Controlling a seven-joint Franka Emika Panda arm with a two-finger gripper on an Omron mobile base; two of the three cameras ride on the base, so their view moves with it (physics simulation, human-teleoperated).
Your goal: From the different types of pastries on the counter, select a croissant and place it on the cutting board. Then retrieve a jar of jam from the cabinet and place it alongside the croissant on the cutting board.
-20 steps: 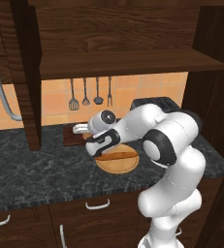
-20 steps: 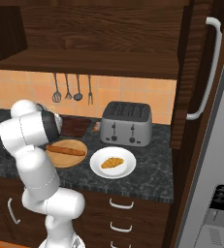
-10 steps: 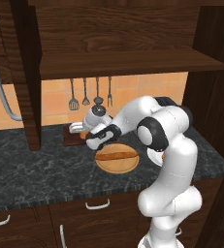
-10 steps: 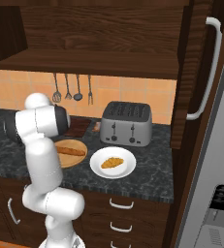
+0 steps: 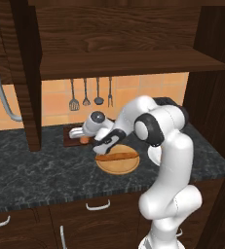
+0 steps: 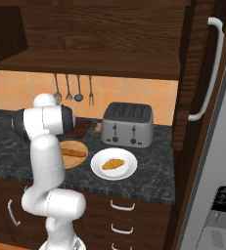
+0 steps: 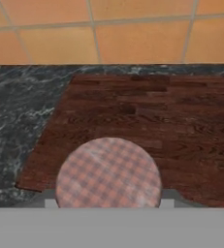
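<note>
The jar of jam (image 7: 108,172), orange with a checked lid, sits between my fingertips just over the near left part of the dark wooden cutting board (image 7: 157,116). My gripper (image 7: 107,201) is shut on it. From the left base view the gripper (image 5: 82,136) reaches low over the cutting board (image 5: 69,141) by the tiled wall, with the orange jar (image 5: 84,140) under it. The croissant (image 6: 113,164) lies on a round white plate (image 6: 129,170), apart from the cutting board (image 6: 81,128). A long brown loaf stick (image 5: 116,156) rests on a round pale board (image 5: 118,166).
A grey toaster (image 6: 126,124) stands right of the cutting board. Utensils (image 5: 87,95) hang on the tiled wall above it. The cabinet's thick shelf (image 5: 133,63) overhangs the counter (image 5: 31,170), and an open cabinet door with a curved grey handle (image 5: 2,97) stands at left.
The arm's elbow has swung up and leftwards while the hand stayed over the cutting board and sank slightly with the jar.
</note>
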